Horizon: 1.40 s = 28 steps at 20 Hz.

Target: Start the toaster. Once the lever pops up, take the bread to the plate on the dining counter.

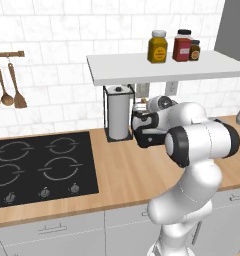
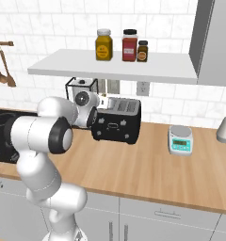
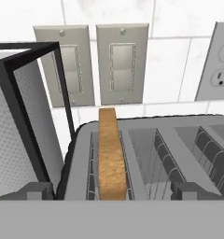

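Note:
The black toaster (image 2: 117,123) stands on the wall counter under the shelf; its left end shows past my arm (image 1: 141,141). From above I see its silver-rimmed slots (image 3: 146,158). The bread (image 3: 111,154), a tan slice on edge, sticks up out of the leftmost slot. My gripper (image 3: 114,192) hovers over the toaster's left end (image 2: 101,102), open, one fingertip (image 3: 39,190) on each side of the slice and well apart from it. Nothing is held. The plate and the dining counter are out of view.
A paper-towel roll (image 1: 118,115) in a black wire holder (image 3: 20,116) stands close to the toaster's left. The black stove (image 1: 42,165) lies further left. A white scale (image 2: 180,140) sits to the right. The shelf (image 2: 115,68) with jars hangs low overhead. Wall switches (image 3: 93,63) are behind.

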Tool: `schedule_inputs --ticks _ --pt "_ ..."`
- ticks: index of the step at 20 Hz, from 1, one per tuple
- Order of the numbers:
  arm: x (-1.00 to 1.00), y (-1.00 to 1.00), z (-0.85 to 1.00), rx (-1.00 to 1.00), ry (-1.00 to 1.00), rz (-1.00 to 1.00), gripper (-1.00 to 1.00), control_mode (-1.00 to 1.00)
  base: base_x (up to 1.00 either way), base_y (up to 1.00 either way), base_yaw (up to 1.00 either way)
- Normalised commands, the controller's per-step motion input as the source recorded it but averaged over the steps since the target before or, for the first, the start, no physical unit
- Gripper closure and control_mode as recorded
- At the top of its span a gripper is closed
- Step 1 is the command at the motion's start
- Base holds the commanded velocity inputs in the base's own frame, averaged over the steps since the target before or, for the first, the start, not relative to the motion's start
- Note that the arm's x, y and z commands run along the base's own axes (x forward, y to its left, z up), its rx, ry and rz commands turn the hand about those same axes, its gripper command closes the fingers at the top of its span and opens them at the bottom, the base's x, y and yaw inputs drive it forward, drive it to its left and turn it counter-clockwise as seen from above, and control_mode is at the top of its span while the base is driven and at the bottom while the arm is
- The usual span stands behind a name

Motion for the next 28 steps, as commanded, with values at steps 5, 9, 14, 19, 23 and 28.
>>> schedule_inputs --ticks 5,9,14,19,23,28 --pt "0.04 0.00 -0.04 0.00 0.00 0.00 -1.00 -1.00 0.00 0.00 0.00" --pt "0.08 0.00 -0.07 0.00 0.00 0.00 -1.00 -1.00 0.00 0.00 0.00" --pt "0.02 0.00 -0.04 0.00 0.00 0.00 -1.00 -1.00 0.00 0.00 0.00" --pt "0.00 0.00 0.00 0.00 0.00 0.00 -1.00 -1.00 0.00 0.00 0.00" --pt "0.00 0.00 0.00 0.00 0.00 0.00 -1.00 -1.00 0.00 0.00 0.00" --pt "0.05 0.00 0.00 0.00 0.00 0.00 1.00 -1.00 0.00 0.00 0.00"
